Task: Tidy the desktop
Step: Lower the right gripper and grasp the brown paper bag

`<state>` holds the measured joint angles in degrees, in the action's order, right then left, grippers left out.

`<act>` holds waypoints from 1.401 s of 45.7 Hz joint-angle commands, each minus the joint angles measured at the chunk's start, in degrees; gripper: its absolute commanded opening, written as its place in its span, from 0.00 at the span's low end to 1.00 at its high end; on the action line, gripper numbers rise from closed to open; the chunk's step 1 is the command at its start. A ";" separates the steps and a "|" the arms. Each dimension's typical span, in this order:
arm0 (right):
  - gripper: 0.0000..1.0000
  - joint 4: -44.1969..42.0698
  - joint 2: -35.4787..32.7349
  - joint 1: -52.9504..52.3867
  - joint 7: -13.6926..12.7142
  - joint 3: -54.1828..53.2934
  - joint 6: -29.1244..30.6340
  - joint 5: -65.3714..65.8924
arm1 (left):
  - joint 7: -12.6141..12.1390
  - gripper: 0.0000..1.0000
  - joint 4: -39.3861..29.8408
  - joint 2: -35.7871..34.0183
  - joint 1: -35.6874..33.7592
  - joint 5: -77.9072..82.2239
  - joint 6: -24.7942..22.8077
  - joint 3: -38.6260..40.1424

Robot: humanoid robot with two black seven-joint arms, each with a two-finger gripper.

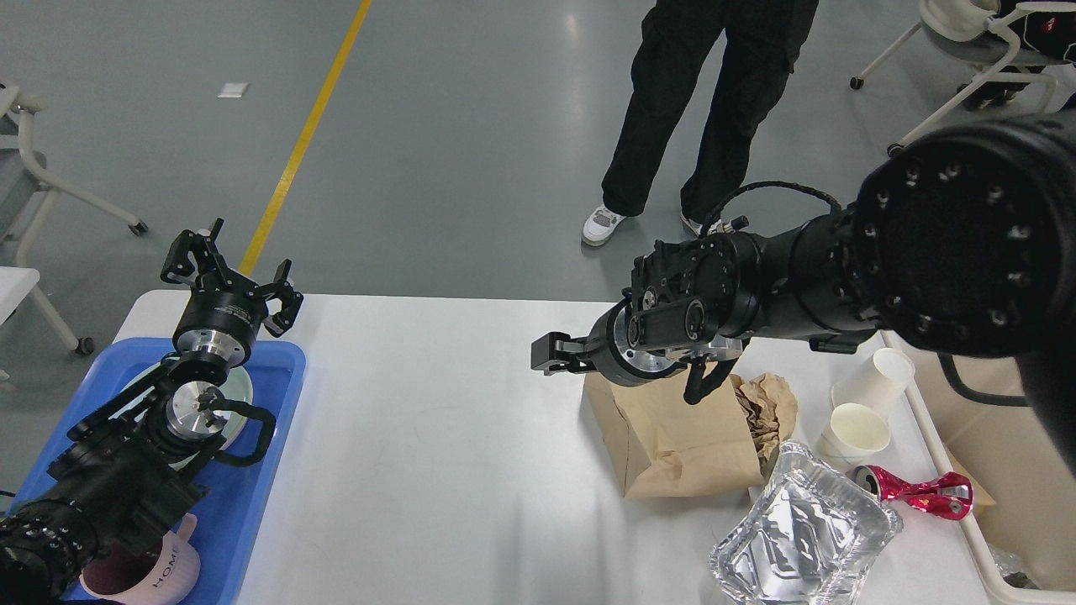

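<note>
Left hand fingers apart over blue tray; right hand pointing mostly down above desktop, grip unclear.

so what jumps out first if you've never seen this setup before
The big black right arm fills the right side, its gripper hanging over the desktop just left of a brown paper bag. Near that bag lies the clutter: a crinkled foil tray, a crushed red can and paper cups. At far left, the left gripper stands open above a blue tray holding a pink mug.
</note>
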<state>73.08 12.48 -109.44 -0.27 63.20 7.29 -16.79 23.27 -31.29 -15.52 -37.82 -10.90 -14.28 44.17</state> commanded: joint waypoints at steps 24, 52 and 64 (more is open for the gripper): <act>1.00 -18.67 -0.35 23.56 0.01 9.05 -0.79 5.71 | 0.02 0.96 0.00 0.66 0.55 0.00 -0.05 1.71; 0.39 -25.18 -0.62 37.11 1.15 9.40 -6.06 10.10 | 0.02 0.96 0.00 0.66 0.55 0.00 -0.05 1.71; 0.00 -24.30 -0.09 35.18 0.97 9.22 -9.58 10.11 | 0.02 0.96 0.00 0.66 0.55 0.00 -0.05 1.71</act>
<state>47.88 12.00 -72.74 0.76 72.49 -1.39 -6.45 23.30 -31.29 -14.85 -37.19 -10.90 -14.34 45.89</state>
